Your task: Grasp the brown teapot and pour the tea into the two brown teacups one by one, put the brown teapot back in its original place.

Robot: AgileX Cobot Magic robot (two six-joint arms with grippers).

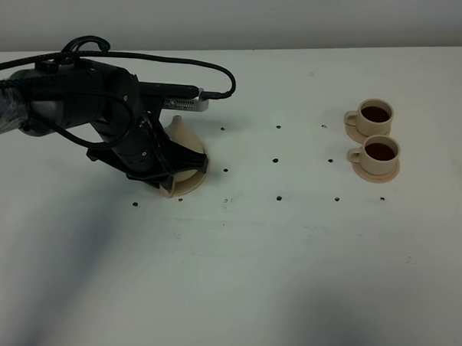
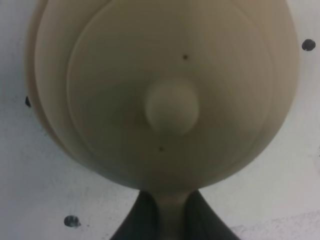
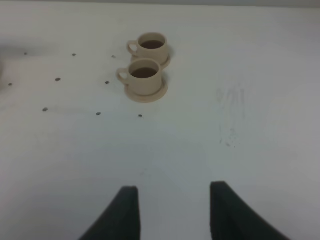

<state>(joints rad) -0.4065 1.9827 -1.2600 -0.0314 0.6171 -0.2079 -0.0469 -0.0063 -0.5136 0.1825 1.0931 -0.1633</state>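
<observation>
Left gripper (image 2: 169, 220) is pressed together on the brown teapot (image 1: 178, 151), pinching its loop handle, per the left wrist view, where the handle runs between the two dark fingers (image 2: 137, 222). Teapot sits low over its wide saucer (image 1: 190, 184) at about 9 o'clock on the white worktop (image 1: 288, 260); cannot tell if its base is fully down. Both brown teacups (image 1: 375, 113) (image 1: 380, 150) on their small saucers at 2 o'clock show dark tea, so pouring looks done; step in hand is returning the teapot. Next move, as judged: settle it flat, release the handle, lift clear without tipping it. Right gripper (image 3: 172, 212) is spread and empty, well apart from the cups.
</observation>
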